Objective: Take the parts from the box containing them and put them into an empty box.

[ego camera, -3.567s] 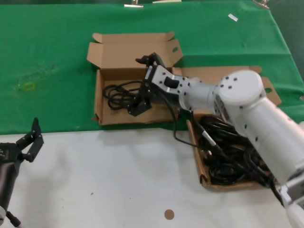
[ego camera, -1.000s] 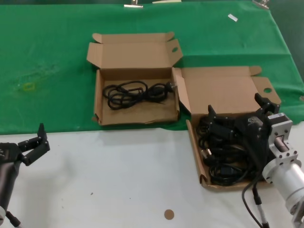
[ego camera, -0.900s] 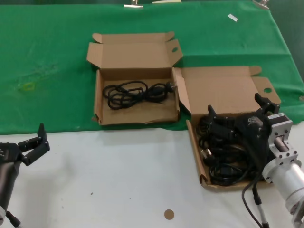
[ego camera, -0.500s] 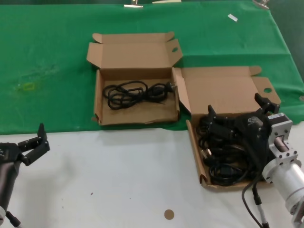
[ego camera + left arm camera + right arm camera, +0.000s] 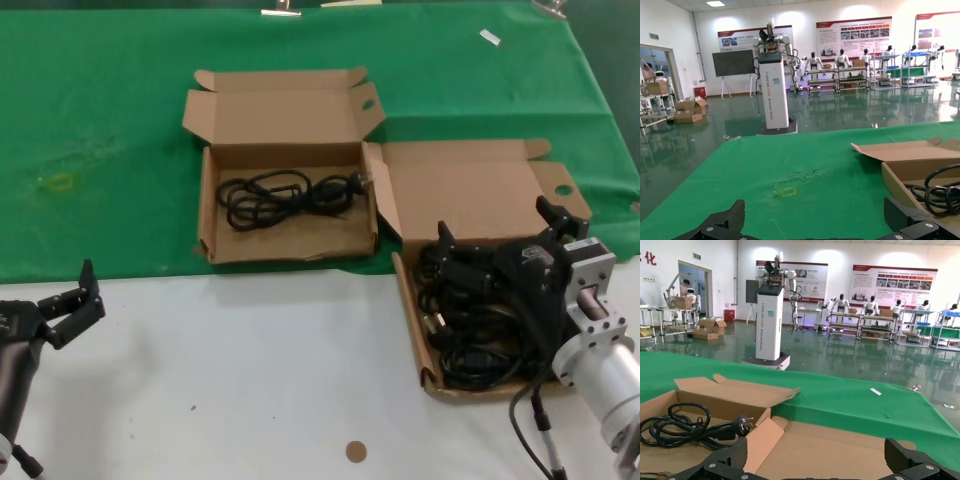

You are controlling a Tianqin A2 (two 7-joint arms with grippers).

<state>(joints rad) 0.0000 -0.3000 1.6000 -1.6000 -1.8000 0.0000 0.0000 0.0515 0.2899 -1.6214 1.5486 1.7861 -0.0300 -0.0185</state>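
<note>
The box containing the parts (image 5: 412,322) lies at the right with its lid folded back, holding a tangled pile of black cables (image 5: 470,325). My right gripper (image 5: 497,225) hovers over that pile, open, nothing between its fingers (image 5: 815,462). The other box (image 5: 207,205), with a wavy front edge, sits on the green cloth at the centre left; one coiled cable (image 5: 287,195) with its plug lies inside, also seen as the coiled cable (image 5: 685,429) from the right wrist. My left gripper (image 5: 72,300) is parked open at the table's near left (image 5: 812,222).
A green cloth (image 5: 110,130) covers the far half of the table, white tabletop (image 5: 250,370) the near half. A small brown disc (image 5: 356,451) lies near the front edge. A white tag (image 5: 489,37) lies far right on the cloth.
Earlier my right gripper reached into the left box by the cable; it has since drawn back over the right box. Over the last second nothing has moved.
</note>
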